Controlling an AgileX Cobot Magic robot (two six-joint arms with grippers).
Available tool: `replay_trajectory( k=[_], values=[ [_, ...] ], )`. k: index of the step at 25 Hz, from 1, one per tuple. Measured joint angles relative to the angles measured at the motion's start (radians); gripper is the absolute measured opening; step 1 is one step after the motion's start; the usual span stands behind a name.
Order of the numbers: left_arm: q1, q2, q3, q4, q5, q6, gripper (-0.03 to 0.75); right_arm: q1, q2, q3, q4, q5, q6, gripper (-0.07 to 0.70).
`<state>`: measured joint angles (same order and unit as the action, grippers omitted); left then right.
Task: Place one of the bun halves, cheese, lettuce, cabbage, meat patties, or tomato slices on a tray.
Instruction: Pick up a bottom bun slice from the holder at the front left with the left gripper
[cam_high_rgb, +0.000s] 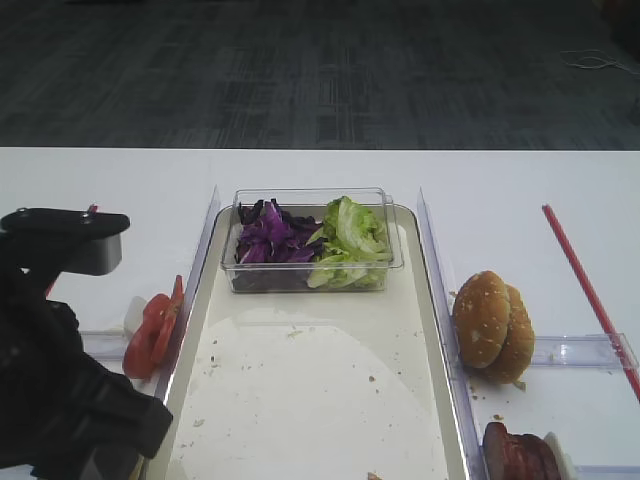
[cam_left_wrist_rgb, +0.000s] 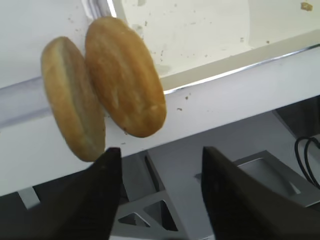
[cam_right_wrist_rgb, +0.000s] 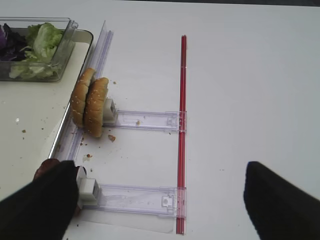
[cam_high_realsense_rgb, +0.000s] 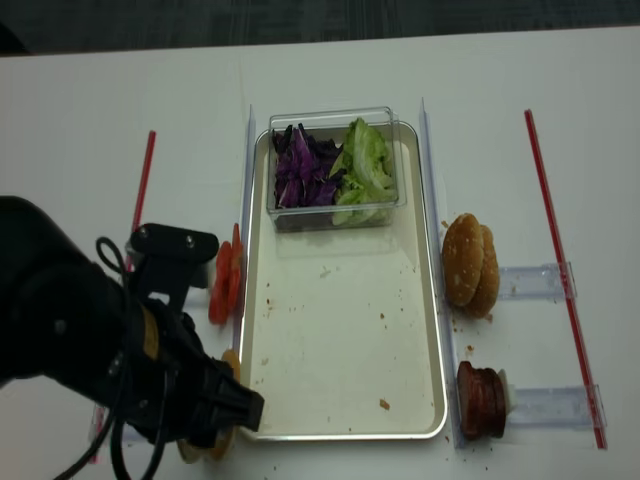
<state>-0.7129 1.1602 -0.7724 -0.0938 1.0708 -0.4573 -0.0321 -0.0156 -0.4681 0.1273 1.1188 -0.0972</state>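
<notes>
Left gripper (cam_left_wrist_rgb: 157, 192): two dark fingers stand apart in the left wrist view, nothing between them. Just above the fingertips, two plain bun halves (cam_left_wrist_rgb: 102, 85) stand on edge side by side, outside the left rim of the tray (cam_left_wrist_rgb: 240, 62). In the overhead view the left arm covers them almost wholly; only a tan edge shows at its lower end.

Tomato slices (cam_high_realsense_rgb: 225, 285): one stack on edge just outside the tray's left rim; individual slices cannot be counted.

Tray: one, metal, with a crumb-speckled floor and no loose ingredient on it. At its far end stands one clear plastic tub (cam_high_realsense_rgb: 335, 115) holding one pile of purple cabbage (cam_high_realsense_rgb: 305, 170) on the left and one bunch of green lettuce (cam_high_realsense_rgb: 365, 165) on the right.

Right of the tray: two sesame-seeded buns (cam_high_realsense_rgb: 470, 265) on edge against a clear holder, and nearer the camera one stack of meat patties (cam_high_realsense_rgb: 480, 400); patty count not readable.

One red strip (cam_high_realsense_rgb: 560, 270) lies along the far right.

Right gripper (cam_right_wrist_rgb: 160, 200): two dark fingers at the lower corners of the right wrist view, wide apart, empty. The left finger partly hides the patties
</notes>
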Motion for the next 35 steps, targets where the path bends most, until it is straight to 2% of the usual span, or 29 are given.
replay_trajectory(
  k=[5, 9, 17, 35],
  values=[
    [-0.029, 0.071, -0.018, 0.000, -0.010, -0.010, 0.372, 0.000, 0.000, 0.000, 0.000, 0.000, 0.000, 0.661],
    [-0.031, 0.126, -0.055, 0.004, -0.014, -0.015, 0.372, 0.000, 0.000, 0.000, 0.000, 0.000, 0.000, 0.661],
    [-0.031, 0.233, -0.063, 0.021, -0.023, -0.041, 0.372, 0.000, 0.000, 0.000, 0.000, 0.000, 0.000, 0.661],
    [-0.031, 0.304, -0.063, 0.119, -0.047, -0.084, 0.356, 0.000, 0.000, 0.000, 0.000, 0.000, 0.002, 0.661]
  ],
)
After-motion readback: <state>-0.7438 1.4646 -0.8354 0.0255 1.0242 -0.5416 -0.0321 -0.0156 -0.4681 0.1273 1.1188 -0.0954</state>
